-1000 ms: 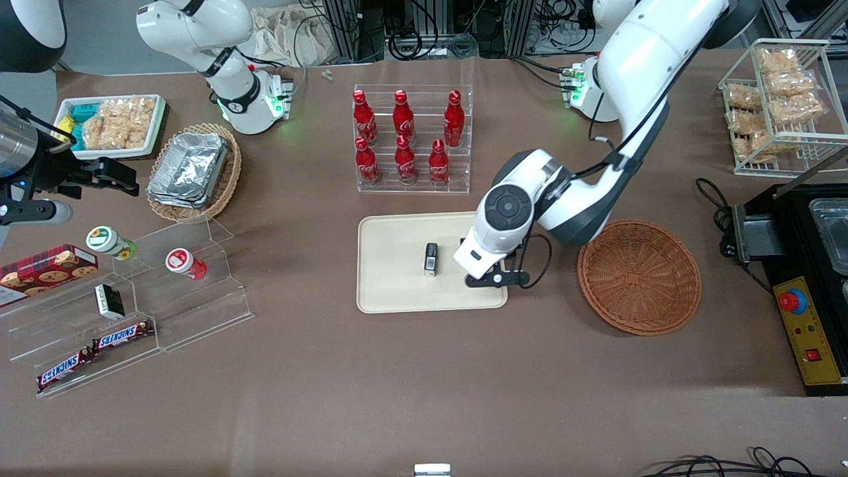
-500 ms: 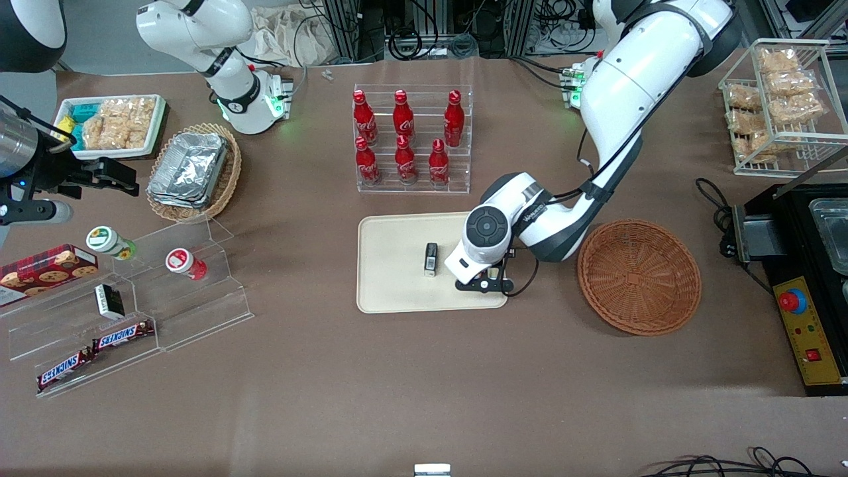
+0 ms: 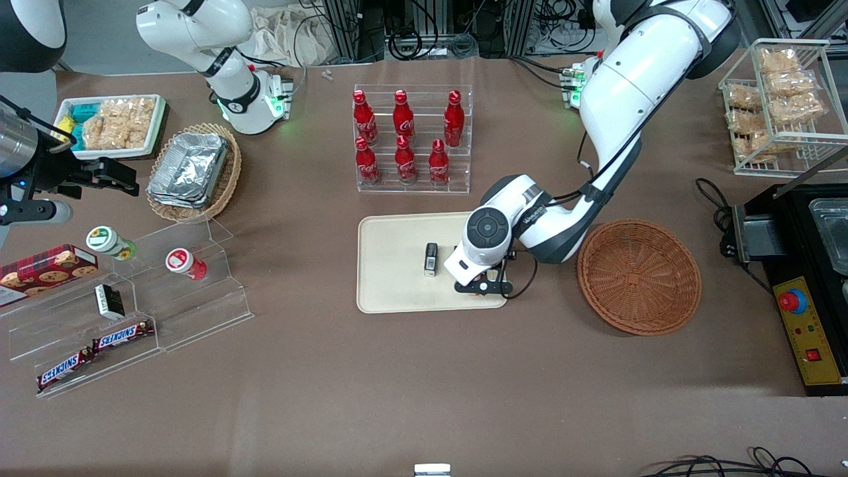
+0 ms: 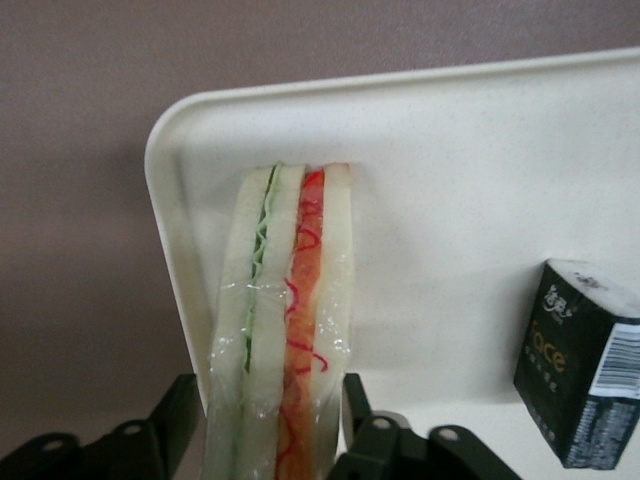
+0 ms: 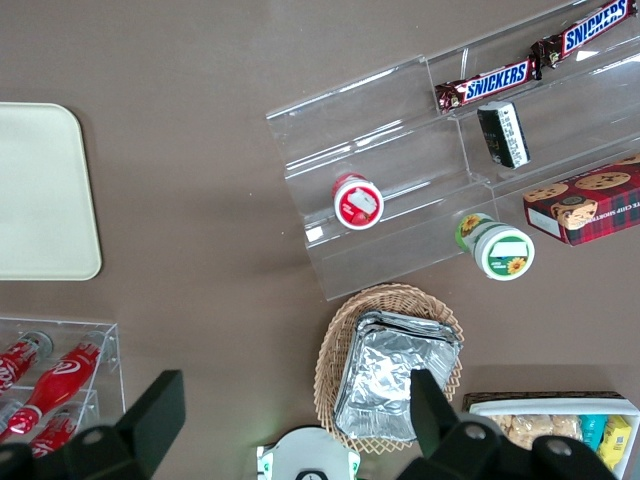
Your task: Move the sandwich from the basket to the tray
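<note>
Between the opening gripper [image 4: 270,425] fingers [image 4: 352,395], the sandwich [image 4: 282,330] stands on the tray [image 4: 470,200] near its corner, so it is being let go now.

The tray [image 3: 391,265] lies mid-table [image 3: 424,384], nearer the front camera than the bottle rack [image 3: 412,139]. The basket [image 3: 639,277] sits beside the tray, toward the working arm's end. The gripper [image 3: 482,286] hangs over the tray's corner nearest the basket, opening around the sandwich [image 4: 285,330], which stands on the tray near that corner. A small box [image 3: 430,258] rests on the tray beside the gripper.
</note>
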Motion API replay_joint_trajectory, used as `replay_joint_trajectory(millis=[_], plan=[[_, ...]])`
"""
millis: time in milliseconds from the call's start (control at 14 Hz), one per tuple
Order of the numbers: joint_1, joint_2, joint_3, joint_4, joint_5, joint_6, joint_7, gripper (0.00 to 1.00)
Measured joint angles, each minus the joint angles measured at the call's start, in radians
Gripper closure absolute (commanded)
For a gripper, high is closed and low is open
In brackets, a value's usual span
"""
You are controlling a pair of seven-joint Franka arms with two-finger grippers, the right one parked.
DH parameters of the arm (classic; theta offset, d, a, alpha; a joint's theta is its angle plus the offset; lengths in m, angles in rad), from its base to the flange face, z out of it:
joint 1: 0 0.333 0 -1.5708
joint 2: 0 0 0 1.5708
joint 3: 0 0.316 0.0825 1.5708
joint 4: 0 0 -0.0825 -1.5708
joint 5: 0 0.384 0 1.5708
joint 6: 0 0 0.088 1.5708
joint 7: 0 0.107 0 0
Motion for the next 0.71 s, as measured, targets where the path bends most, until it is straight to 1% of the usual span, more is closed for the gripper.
replay_joint_trajectory(millis=[143, 286, 714], plan=[[0.002, -0.015, 0.000, 0.034, 0.000, 0.000, -0.002, 0.00], [0.022, -0.071, 0.001, 0.063, -0.001, -0.014, -0.006, 0.00], [0.179, -0.359, 0.001, 0.077, -0.082, -0.180, 0.018, 0.00]])
